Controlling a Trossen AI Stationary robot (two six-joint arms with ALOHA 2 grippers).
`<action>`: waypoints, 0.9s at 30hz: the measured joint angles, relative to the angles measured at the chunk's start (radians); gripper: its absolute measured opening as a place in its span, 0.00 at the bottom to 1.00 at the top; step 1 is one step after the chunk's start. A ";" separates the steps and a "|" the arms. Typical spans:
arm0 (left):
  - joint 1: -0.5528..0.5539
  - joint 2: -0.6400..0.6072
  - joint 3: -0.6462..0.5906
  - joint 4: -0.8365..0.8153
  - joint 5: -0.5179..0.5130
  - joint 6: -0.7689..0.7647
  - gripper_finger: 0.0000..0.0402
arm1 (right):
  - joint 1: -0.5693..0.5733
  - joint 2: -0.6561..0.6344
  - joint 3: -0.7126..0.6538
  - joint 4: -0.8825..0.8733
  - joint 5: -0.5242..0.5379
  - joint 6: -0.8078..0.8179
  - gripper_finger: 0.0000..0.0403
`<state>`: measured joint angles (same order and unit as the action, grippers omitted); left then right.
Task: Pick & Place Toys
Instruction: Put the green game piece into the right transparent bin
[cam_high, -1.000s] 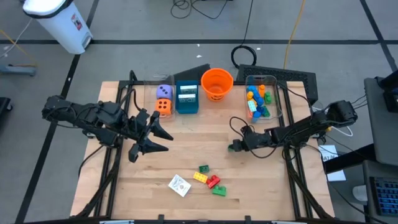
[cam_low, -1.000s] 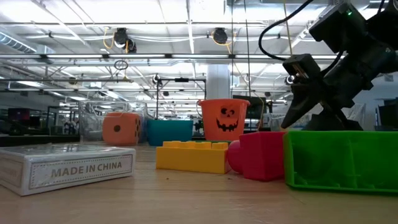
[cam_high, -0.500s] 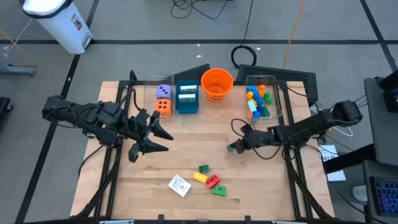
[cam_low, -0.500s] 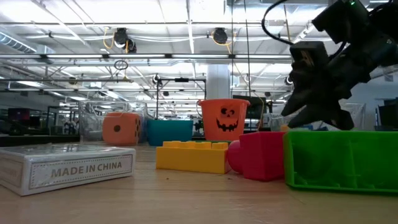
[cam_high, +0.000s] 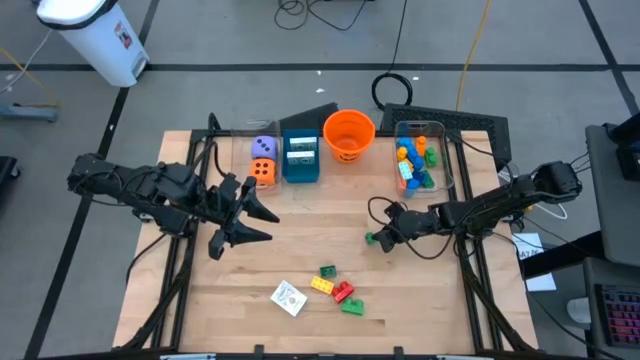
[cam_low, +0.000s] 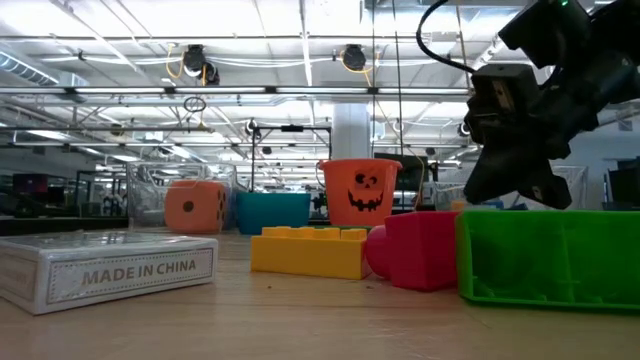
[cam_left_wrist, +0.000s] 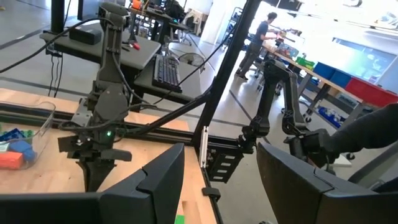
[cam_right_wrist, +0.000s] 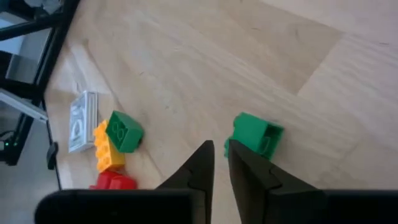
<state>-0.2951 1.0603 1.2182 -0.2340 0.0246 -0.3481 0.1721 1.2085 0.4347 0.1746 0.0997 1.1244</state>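
Observation:
A small green brick (cam_right_wrist: 256, 135) lies flat on the wooden table right of centre (cam_high: 369, 238). My right gripper (cam_right_wrist: 221, 160) slants down with its fingers shut and nothing between them, their tips just short of that brick. In the low view the gripper (cam_low: 512, 150) hangs behind a big green brick (cam_low: 550, 255). Near the front edge lies a pile of green, yellow and red bricks (cam_high: 338, 289) beside a white card box (cam_high: 288, 297). My left gripper (cam_high: 268, 227) waits open above the table's left half. My right gripper's one fingertip (cam_right_wrist: 235, 149) stands right beside the green brick's near corner (cam_right_wrist: 241, 138). I cannot tell whether it touches. The brick rests flat on the table, outside the fingers.
Along the far edge stand a clear bin with an orange and a purple die (cam_high: 263, 162), a teal box (cam_high: 300, 158), an orange bucket (cam_high: 348, 135) and a clear bin of bricks (cam_high: 418, 165). Bare wood lies between the two grippers.
My right gripper has rolled about its own line and its fingers have closed together. The green brick has stayed on the table by their tips.

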 joint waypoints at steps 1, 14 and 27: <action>0.000 0.000 0.000 0.000 0.000 0.000 0.53 | 0.000 0.003 0.000 0.000 -0.001 0.000 0.08; 0.000 0.000 0.000 0.005 -0.001 0.002 0.53 | 0.000 0.038 0.000 0.010 -0.001 0.013 0.04; 0.000 0.000 0.000 0.008 -0.008 0.004 0.53 | 0.000 0.043 0.000 -0.020 0.002 0.005 0.04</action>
<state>-0.2951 1.0602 1.2182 -0.2264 0.0161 -0.3440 0.1719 1.2514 0.4347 0.1547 0.1017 1.1297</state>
